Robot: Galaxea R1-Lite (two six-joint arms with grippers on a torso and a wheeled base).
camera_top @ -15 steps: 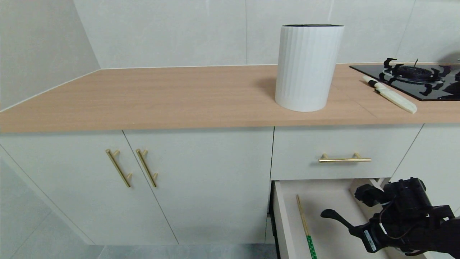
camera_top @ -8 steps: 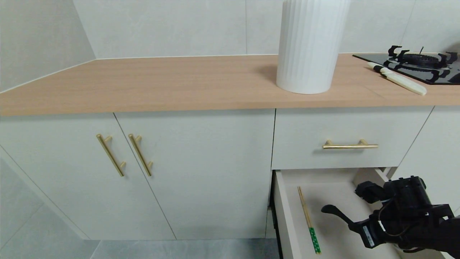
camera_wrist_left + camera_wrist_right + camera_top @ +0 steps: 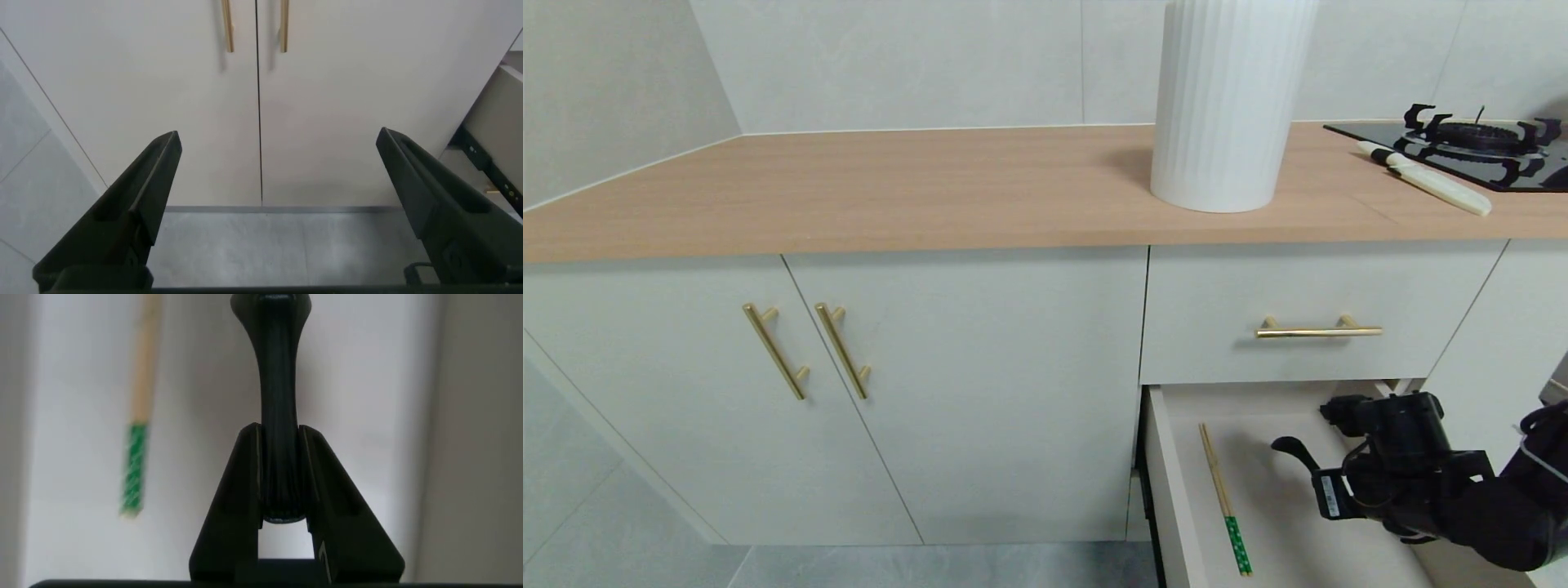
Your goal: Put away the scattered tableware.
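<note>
Chopsticks (image 3: 1223, 506) already in the lower-right drawer (image 3: 1168, 490); black utensil (image 3: 1289, 447) pinched in right claw (image 3: 280, 441) above it; knife (image 3: 1429, 184), upper right on bench (image 3: 931, 188), yet to go; left claw (image 3: 278, 140) spread.

White ribbed canister (image 3: 1225, 106) stands on wooden countertop (image 3: 890, 188).

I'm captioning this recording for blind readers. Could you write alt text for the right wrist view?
The right gripper has its fingers shut on a slim black utensil, held over the pale floor of an open drawer. Wooden chopsticks with green-patterned ends lie on the drawer floor beside it.
</note>
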